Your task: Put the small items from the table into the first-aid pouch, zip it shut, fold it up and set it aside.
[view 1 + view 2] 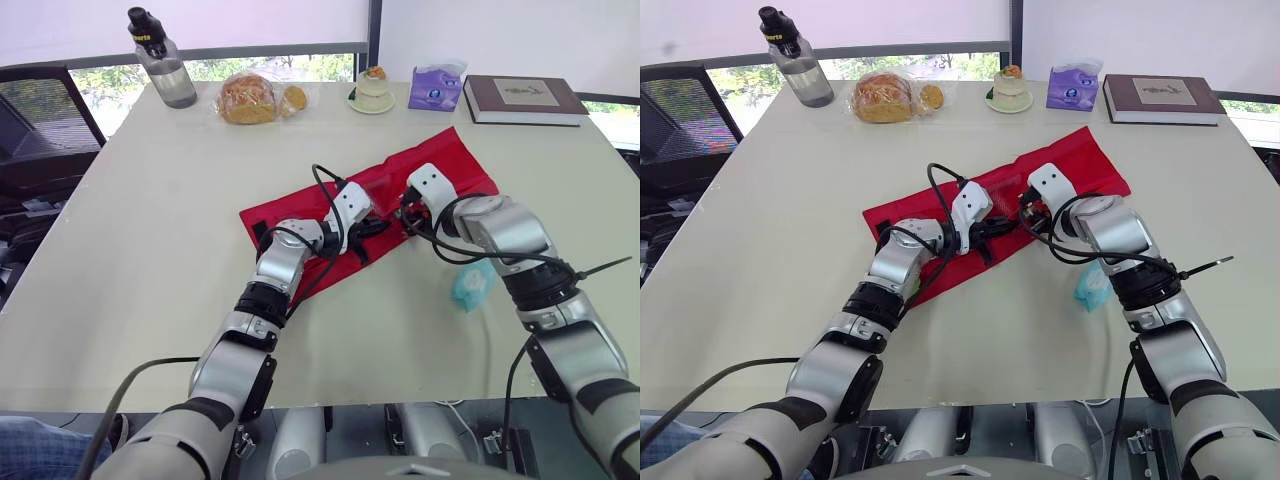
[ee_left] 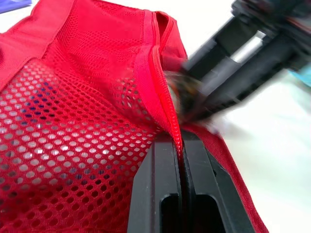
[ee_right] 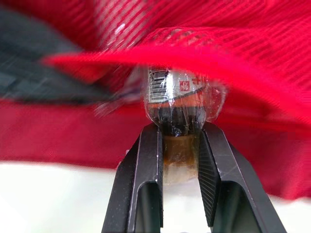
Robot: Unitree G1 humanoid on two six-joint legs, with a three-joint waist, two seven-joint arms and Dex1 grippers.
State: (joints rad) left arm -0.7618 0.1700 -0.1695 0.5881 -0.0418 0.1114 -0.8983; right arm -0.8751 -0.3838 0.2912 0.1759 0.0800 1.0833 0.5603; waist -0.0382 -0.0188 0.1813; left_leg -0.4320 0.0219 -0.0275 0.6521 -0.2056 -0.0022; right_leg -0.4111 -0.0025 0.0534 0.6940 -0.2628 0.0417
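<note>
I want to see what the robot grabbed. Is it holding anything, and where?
Yes. The right gripper grips a small labelled bottle by its narrow end. The left gripper pinches the red pouch at its zipper edge.

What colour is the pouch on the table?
The pouch is red mesh; best in the left wrist view.

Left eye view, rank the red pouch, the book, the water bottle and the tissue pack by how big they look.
1. red pouch
2. book and water bottle, too alike to rank
3. tissue pack
</note>
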